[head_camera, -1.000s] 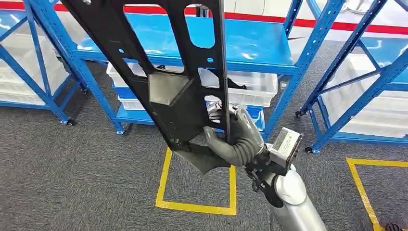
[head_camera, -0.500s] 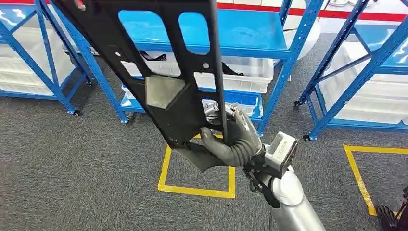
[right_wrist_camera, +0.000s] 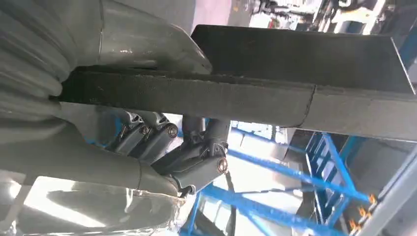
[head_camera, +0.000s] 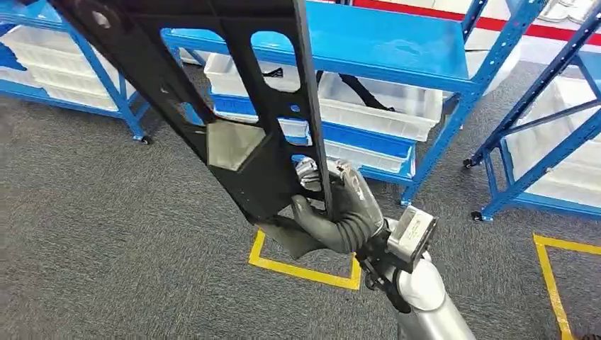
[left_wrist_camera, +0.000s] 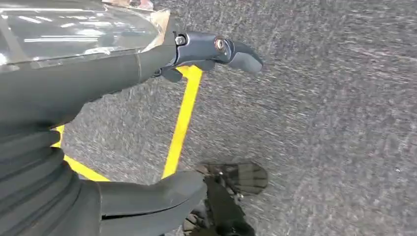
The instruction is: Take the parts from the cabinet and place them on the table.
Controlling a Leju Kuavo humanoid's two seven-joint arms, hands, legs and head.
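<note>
A long black panel part (head_camera: 234,106) with cut-out windows rises tilted from lower centre to the upper left in the head view. My right hand (head_camera: 340,205) grips its lower end, thumb and fingers wrapped round the edge. In the right wrist view the part's dark edge (right_wrist_camera: 236,93) crosses the picture with my right hand (right_wrist_camera: 123,132) closed round it. My left hand (left_wrist_camera: 147,113) hangs over the grey carpet, thumb and fingers apart with nothing between them.
Blue shelving racks (head_camera: 397,49) stand ahead, with white bins (head_camera: 383,106) on the low shelves and more racks (head_camera: 546,142) at the right. Yellow tape squares (head_camera: 305,269) mark the grey carpet. A yellow tape line (left_wrist_camera: 184,118) runs under my left hand.
The whole view has swung: the racks and tape square shifted right and tilted, so the camera turned left. The part stays in my right hand, at much the same place in the picture.
</note>
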